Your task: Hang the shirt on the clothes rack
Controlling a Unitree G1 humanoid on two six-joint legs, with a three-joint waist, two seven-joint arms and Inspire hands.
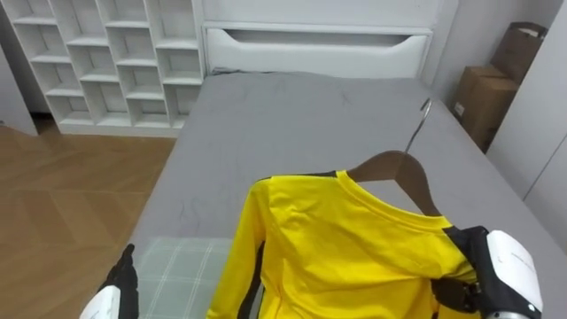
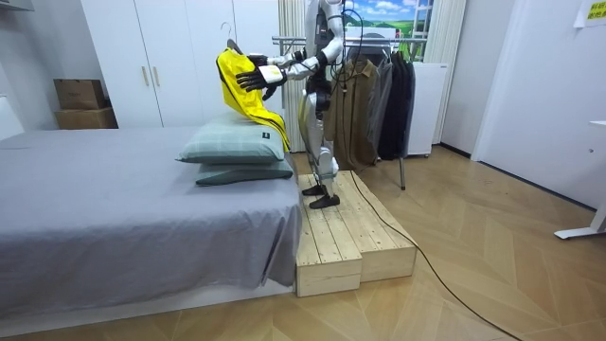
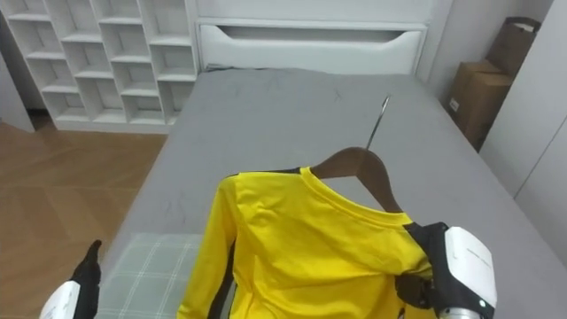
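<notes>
A yellow shirt (image 1: pixel 345 252) with dark side stripes hangs on a wooden hanger (image 1: pixel 400 170), whose metal hook (image 1: pixel 424 109) points away from me over the grey bed (image 1: pixel 292 124). My right hand (image 1: pixel 496 270) is shut on the shirt's shoulder at the hanger's right end and holds it up in front of me. Low at the left, my left hand (image 1: pixel 120 288) is apart from the shirt with straight fingers. In the room view I stand on a wooden platform (image 2: pixel 341 227) by the bed, holding the shirt (image 2: pixel 248 90) above the pillows (image 2: pixel 232 147).
A clothes rack (image 2: pixel 374 90) with dark garments stands behind me. A pale checked pillow (image 1: pixel 177 266) lies under the shirt. White shelves (image 1: pixel 115 53) stand at the far left, cardboard boxes (image 1: pixel 483 97) at the far right, and a white wardrobe (image 1: pixel 549 133) lines the bed's right.
</notes>
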